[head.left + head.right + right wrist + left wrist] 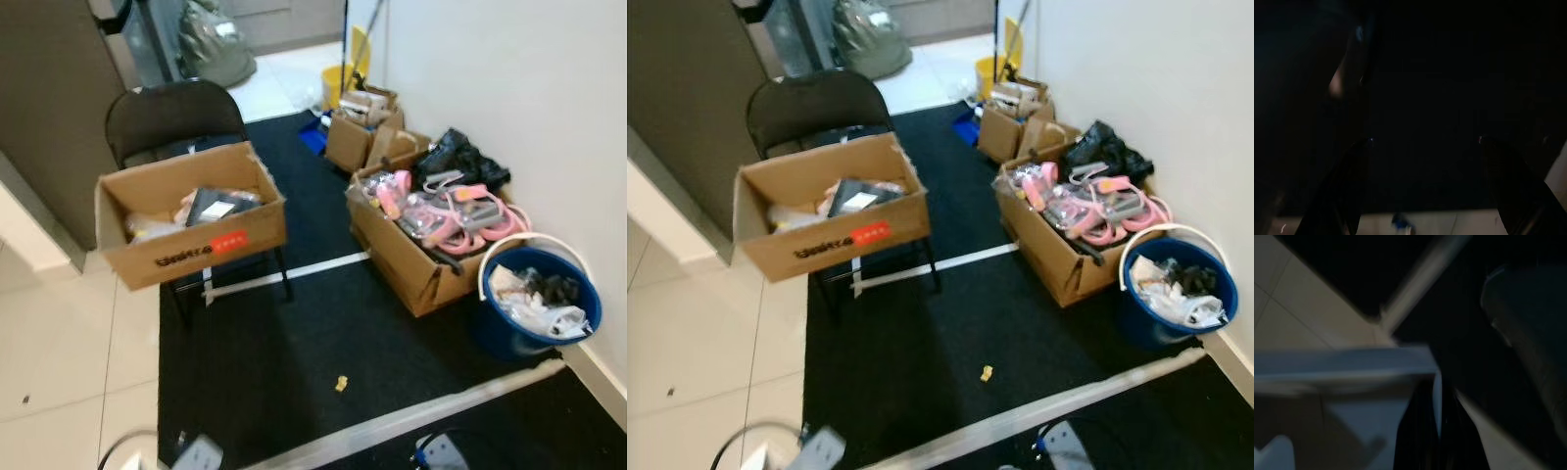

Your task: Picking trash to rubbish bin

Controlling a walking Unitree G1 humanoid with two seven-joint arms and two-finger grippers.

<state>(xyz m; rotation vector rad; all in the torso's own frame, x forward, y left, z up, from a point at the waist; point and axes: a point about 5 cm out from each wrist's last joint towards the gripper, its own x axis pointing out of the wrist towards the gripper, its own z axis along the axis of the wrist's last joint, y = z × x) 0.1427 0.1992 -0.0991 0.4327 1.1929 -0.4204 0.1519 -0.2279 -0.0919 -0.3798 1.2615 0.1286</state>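
Where the black mat (294, 362) covers the floor, a small yellowish scrap of trash (341, 383) lies alone at about 6 o'clock in the head views, just ahead of a white tape line (411, 416) that runs across the mat. The rubbish bin (509, 338), a blue bucket with a white handle, stands at 4 o'clock against the white wall (509, 88) and already holds crumpled white and dark waste; it is well apart from the scrap. Just beside the bin, toward 2 o'clock, an open cardboard box (402, 259) is heaped with pink items, and more small boxes (358, 132) sit behind it along the wall near a yellow bucket (336, 86). At 10 o'clock a black folding chair (176, 117) carries another open cardboard box (191, 240) with a red label on its front. Pale tiles (59, 343) lie left of the mat. Both arms hang low. The right gripper (1425, 142) looks down on dark mat, its jaws standing well apart with nothing between them. The left gripper (1435, 431) shows as a dark blurred shape over mat, tile and tape; whether its jaws are apart or together I cannot tell.
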